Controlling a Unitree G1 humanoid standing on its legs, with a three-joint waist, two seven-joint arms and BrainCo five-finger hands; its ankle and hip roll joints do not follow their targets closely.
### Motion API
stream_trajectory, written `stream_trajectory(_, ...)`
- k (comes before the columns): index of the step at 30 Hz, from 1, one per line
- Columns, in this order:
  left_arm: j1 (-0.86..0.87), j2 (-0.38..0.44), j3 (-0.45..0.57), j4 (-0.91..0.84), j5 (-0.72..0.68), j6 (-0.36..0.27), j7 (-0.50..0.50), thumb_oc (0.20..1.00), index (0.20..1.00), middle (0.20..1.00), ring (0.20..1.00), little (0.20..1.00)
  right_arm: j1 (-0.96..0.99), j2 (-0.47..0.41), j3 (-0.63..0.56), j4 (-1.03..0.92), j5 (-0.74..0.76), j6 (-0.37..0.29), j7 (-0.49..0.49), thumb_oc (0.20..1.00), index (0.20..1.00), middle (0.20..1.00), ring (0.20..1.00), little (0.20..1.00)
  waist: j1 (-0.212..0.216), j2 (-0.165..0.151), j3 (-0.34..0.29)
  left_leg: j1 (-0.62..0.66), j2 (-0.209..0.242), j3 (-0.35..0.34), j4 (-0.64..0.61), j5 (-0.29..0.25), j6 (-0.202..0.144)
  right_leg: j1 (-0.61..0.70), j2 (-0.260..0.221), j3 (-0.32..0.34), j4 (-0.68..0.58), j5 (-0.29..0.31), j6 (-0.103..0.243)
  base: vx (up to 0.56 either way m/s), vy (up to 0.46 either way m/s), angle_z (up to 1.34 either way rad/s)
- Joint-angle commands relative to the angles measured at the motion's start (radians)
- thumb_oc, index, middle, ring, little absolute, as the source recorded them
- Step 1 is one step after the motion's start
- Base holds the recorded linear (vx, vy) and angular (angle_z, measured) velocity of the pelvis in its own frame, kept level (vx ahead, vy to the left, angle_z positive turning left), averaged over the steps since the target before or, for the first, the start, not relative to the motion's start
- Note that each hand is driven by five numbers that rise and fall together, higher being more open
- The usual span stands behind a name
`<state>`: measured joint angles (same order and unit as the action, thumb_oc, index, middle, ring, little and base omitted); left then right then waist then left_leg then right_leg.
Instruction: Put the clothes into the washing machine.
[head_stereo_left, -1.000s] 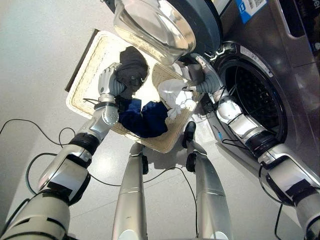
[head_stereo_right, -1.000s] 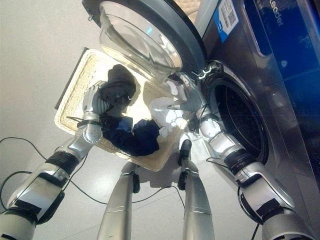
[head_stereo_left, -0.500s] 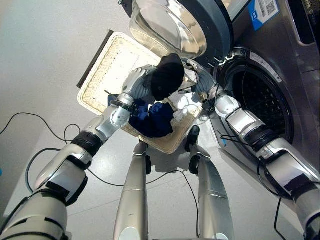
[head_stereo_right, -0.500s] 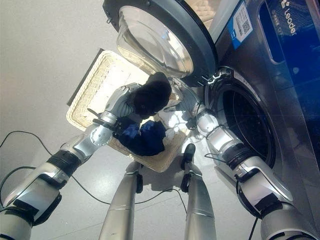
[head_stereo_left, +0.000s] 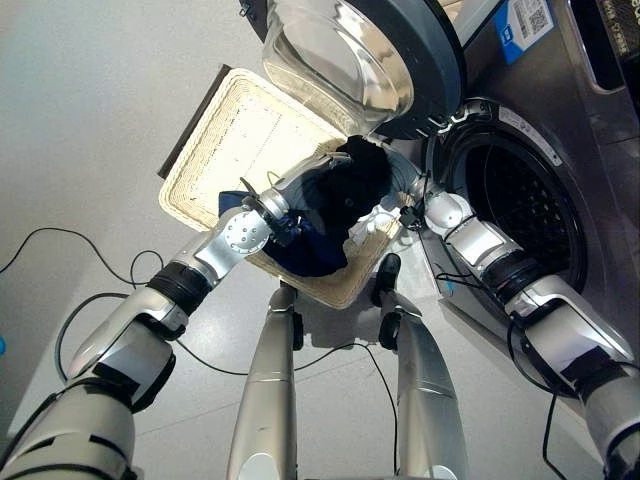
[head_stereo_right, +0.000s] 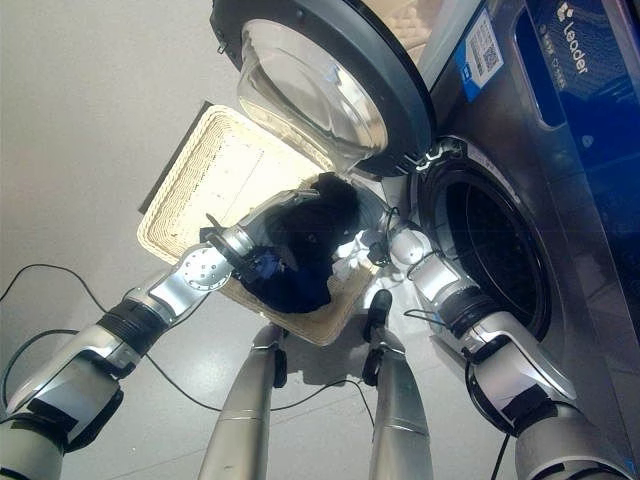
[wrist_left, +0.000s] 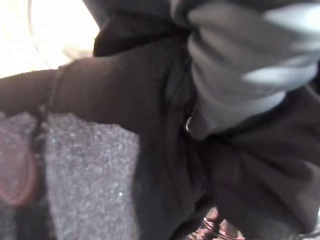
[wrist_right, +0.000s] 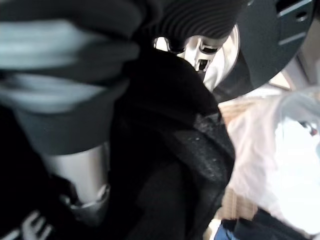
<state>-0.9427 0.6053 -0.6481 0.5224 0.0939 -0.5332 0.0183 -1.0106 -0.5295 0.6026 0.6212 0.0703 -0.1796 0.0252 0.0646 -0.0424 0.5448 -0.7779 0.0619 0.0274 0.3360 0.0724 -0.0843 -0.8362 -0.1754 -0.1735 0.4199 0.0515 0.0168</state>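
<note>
With a bunched black garment (head_stereo_left: 352, 190) between them, both hands meet above the pale woven rectangular laundry basket (head_stereo_left: 232, 130) on the grey floor. The left hand (wrist_left: 235, 65) has its fingers curled round the dark cloth, as its wrist view shows from close up; the right hand (wrist_right: 75, 115) is pressed against the same bundle, and its fingers are spread open, though the cloth hides most of them.

Beneath the lifted bundle, a navy-blue garment (head_stereo_left: 315, 250) and a white garment (head_stereo_left: 375, 222) lie in the near corner of the basket, not yet taken.

Beyond the basket stands the dark grey front-loading washing machine (head_stereo_left: 560, 120), its round glass-bowled door (head_stereo_left: 350, 55) swung open over the basket's far end and its perforated steel drum (head_stereo_left: 515, 200) exposed on the right.

The bundle hangs close under the open door's rim, so raising it carelessly could bump the door or snag the cloth at the hinge. A loose fold could also trail and catch on the basket edge, or slip from the grip short of the drum opening.
</note>
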Motion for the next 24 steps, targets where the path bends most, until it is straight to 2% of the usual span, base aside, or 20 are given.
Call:
stream_trajectory(1, -0.082, -0.128, 0.023, -0.089, -0.046, -0.052, 0.000, 0.200, 0.200, 0.200, 0.200, 0.200, -0.065, 0.033, 0.051, -0.034, 0.047, -0.030, 0.063, 1.000, 1.000, 1.000, 1.000, 1.000, -0.013, 0.071, -0.025, 0.022, -0.056, 0.026, -0.063, -0.011, 0.011, 0.020, 0.004, -0.057, 0.056, -0.044, 0.109, 0.00, 0.000, 0.00)
stream_trajectory(7, -0.123, -0.140, 0.012, -0.054, 0.004, -0.047, 0.035, 0.200, 0.200, 0.200, 0.200, 0.200, -0.062, 0.057, 0.068, -0.041, 0.106, -0.019, 0.151, 1.000, 1.000, 1.000, 1.000, 1.000, -0.019, 0.059, -0.025, 0.025, -0.057, 0.030, -0.066, -0.006, 0.009, 0.026, 0.011, -0.054, 0.046, -0.041, 0.109, 0.00, 0.000, 0.00)
stream_trajectory(11, -0.153, -0.135, 0.002, -0.030, 0.055, -0.043, 0.089, 0.200, 0.200, 0.200, 0.200, 0.200, -0.048, 0.071, 0.079, -0.046, 0.168, 0.018, 0.233, 1.000, 1.000, 1.000, 1.000, 1.000, -0.025, 0.050, -0.025, 0.024, -0.055, 0.034, -0.068, -0.002, 0.007, 0.025, 0.017, -0.048, 0.040, -0.038, 0.108, 0.00, 0.000, 0.00)
stream_trajectory(13, -0.163, -0.130, -0.002, -0.019, 0.081, -0.047, 0.111, 0.200, 0.200, 0.200, 0.200, 0.200, -0.046, 0.074, 0.082, -0.038, 0.176, 0.024, 0.242, 1.000, 1.000, 1.000, 1.000, 1.000, -0.026, 0.049, -0.025, 0.020, -0.053, 0.034, -0.071, 0.003, 0.007, 0.022, 0.018, -0.049, 0.037, -0.032, 0.106, 0.00, 0.000, 0.00)
stream_trajectory(14, -0.167, -0.130, -0.010, -0.011, 0.107, -0.045, 0.137, 0.200, 0.200, 0.200, 0.200, 0.200, -0.038, 0.077, 0.085, -0.031, 0.192, 0.029, 0.238, 0.727, 0.727, 0.727, 0.727, 0.727, -0.027, 0.046, -0.025, 0.027, -0.052, 0.035, -0.072, 0.001, 0.006, 0.027, 0.018, -0.048, 0.039, -0.036, 0.107, 0.00, 0.000, 0.00)
stream_trajectory(15, -0.171, -0.129, -0.014, -0.007, 0.116, -0.043, 0.152, 0.200, 0.200, 0.200, 0.200, 0.200, -0.036, 0.079, 0.084, -0.028, 0.216, 0.028, 0.235, 0.401, 0.401, 0.401, 0.401, 0.401, -0.028, 0.045, -0.025, 0.027, -0.051, 0.036, -0.073, 0.001, 0.006, 0.027, 0.018, -0.048, 0.038, -0.036, 0.107, 0.00, 0.000, 0.00)
stream_trajectory(16, -0.171, -0.129, -0.014, -0.007, 0.116, -0.043, 0.152, 0.200, 0.200, 0.200, 0.200, 0.200, -0.036, 0.079, 0.084, -0.028, 0.216, 0.028, 0.235, 0.401, 0.401, 0.401, 0.401, 0.401, -0.028, 0.045, -0.025, 0.027, -0.051, 0.036, -0.073, 0.001, 0.006, 0.027, 0.018, -0.048, 0.038, -0.036, 0.107, -0.01, 0.008, -0.05)
stream_trajectory(17, -0.175, -0.128, -0.014, -0.006, 0.117, -0.043, 0.154, 0.200, 0.200, 0.200, 0.200, 0.200, -0.039, 0.078, 0.083, -0.027, 0.221, 0.028, 0.234, 0.200, 0.200, 0.200, 0.200, 0.200, -0.028, 0.046, -0.025, 0.022, -0.050, 0.036, -0.074, 0.005, 0.006, 0.023, 0.019, -0.048, 0.035, -0.032, 0.106, 0.00, 0.008, -0.04)
stream_trajectory(21, -0.196, -0.129, -0.034, 0.032, 0.146, -0.039, 0.198, 0.200, 0.200, 0.200, 0.200, 0.200, -0.013, 0.109, 0.043, 0.004, 0.382, -0.007, 0.212, 0.200, 0.200, 0.200, 0.200, 0.200, -0.035, 0.043, -0.025, 0.018, -0.049, 0.039, -0.072, 0.002, 0.005, 0.020, 0.025, -0.039, 0.030, -0.031, 0.107, 0.00, 0.004, -0.01)
stream_trajectory(24, -0.204, -0.138, -0.034, 0.043, 0.161, -0.037, 0.211, 0.200, 0.200, 0.200, 0.200, 0.200, -0.008, 0.123, 0.018, 0.016, 0.436, -0.026, 0.202, 0.200, 0.200, 0.200, 0.200, 0.200, -0.039, 0.045, -0.025, 0.007, -0.050, 0.041, -0.075, 0.007, 0.005, 0.010, 0.028, -0.037, 0.022, -0.024, 0.107, -0.01, 0.007, -0.04)
